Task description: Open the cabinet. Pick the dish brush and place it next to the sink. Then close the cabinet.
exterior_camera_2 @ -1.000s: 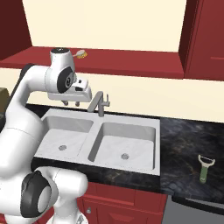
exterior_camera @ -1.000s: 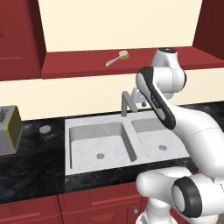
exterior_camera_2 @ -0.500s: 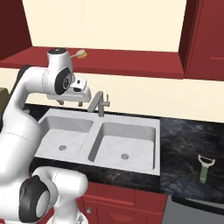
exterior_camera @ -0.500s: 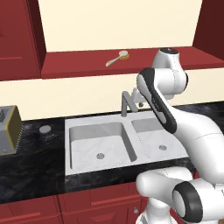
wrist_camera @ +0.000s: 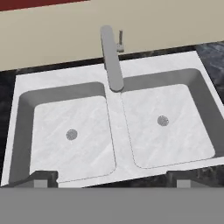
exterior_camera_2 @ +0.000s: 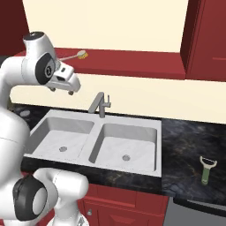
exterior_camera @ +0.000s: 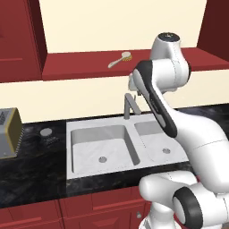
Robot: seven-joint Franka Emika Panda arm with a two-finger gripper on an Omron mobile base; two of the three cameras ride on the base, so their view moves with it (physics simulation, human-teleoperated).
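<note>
No readable text, labels or numbers anywhere, perhaps too coarsely rendered to show any

A black, grey-veined stone tabletop point(exterior_camera: 40, 172) runs the width of the kitchen. Beneath it stand dark-red base cabinets with drawer fronts point(exterior_camera: 96, 208). A plain cream wall band point(exterior_camera_2: 145, 97) rises behind the tabletop. A boxy metal appliance with a yellow side point(exterior_camera: 8, 133) stands at the left end. A green-handled peeler point(exterior_camera_2: 206, 170) lies flat on the stone at the right. A narrower red wall cabinet with a panel door point(exterior_camera_2: 207, 39) hangs at upper right. Lighting is even.
</note>
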